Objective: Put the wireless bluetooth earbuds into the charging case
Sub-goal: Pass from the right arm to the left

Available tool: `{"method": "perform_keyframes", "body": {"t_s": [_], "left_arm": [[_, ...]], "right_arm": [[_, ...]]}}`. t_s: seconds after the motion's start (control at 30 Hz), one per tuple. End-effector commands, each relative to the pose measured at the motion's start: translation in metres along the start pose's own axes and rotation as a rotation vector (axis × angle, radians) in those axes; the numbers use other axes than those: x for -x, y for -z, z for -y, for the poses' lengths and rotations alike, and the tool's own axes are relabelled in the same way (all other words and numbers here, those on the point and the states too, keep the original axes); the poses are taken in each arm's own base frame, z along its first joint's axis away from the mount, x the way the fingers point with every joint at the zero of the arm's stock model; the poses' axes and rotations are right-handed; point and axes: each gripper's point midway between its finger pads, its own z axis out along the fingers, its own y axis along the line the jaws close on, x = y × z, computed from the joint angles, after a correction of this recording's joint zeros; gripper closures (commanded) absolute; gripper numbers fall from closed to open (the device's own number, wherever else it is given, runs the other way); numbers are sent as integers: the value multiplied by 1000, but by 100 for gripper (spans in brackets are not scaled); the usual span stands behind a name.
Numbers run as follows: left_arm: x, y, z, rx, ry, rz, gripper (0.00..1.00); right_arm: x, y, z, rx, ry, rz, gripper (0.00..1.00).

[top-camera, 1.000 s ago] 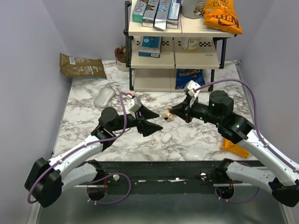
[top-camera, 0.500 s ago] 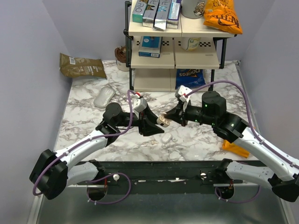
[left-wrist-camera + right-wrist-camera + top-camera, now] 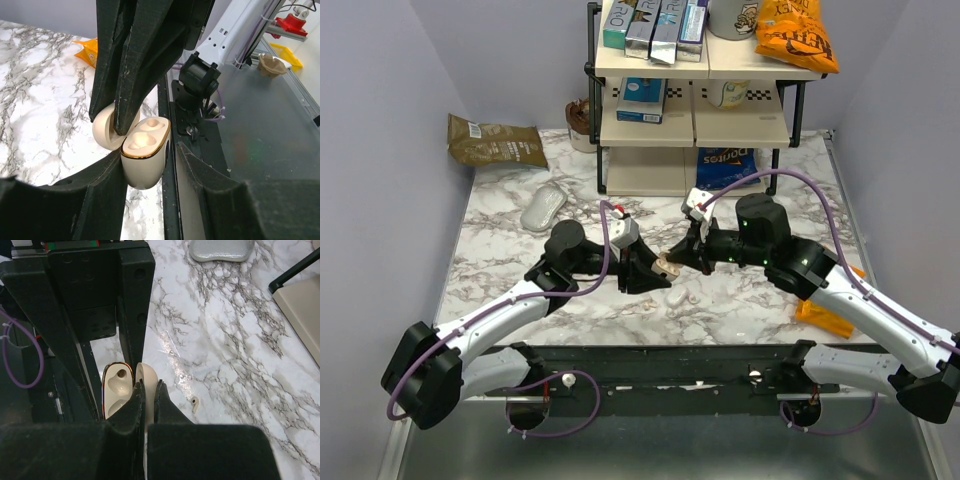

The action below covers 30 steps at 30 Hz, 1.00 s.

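The charging case (image 3: 667,266) is cream with a gold rim. It hangs open above the table centre, and both earbud wells (image 3: 142,142) are empty. My right gripper (image 3: 682,257) is shut on the case's open lid (image 3: 146,371), pinching it between its fingertips (image 3: 150,385). My left gripper (image 3: 149,156) is open, with its fingers on either side of the case body. The body leans on one finger, with a gap to the other. One tiny beige earbud (image 3: 194,403) lies on the marble. A small white oval piece (image 3: 677,297) lies on the table just below the grippers.
A white computer mouse (image 3: 543,208) lies at the back left, with a brown bag (image 3: 495,142) behind it. A shelf rack (image 3: 695,120) with boxes and snack bags stands at the back. An orange packet (image 3: 825,318) lies under the right arm.
Both arms have closed in toward the table centre. The right gripper has carried the open case leftward until it sits between the left gripper's open fingers.
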Motion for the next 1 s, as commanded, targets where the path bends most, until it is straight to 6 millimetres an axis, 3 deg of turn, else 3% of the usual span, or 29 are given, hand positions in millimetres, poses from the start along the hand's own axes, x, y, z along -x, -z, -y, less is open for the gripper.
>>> {"method": "perform_keyframes", "body": {"t_s": [0.0,0.3,0.53,0.87,0.97], "left_arm": [[11,-1,3,-3,-61,11,50],[17,-3,6,-18,-22,44,42],[20,-5,12,-52,-1,64,41],[15,-8,10,-61,18,55,60],[14,-9,10,-69,32,58,69]], "right_arm": [[13,3,-4,16,26,18,99],[10,4,-2,-11,45,3,99],[8,3,0,-29,57,-4,99],[9,3,-2,-25,57,-4,99],[10,4,-2,-24,57,1,99]]}}
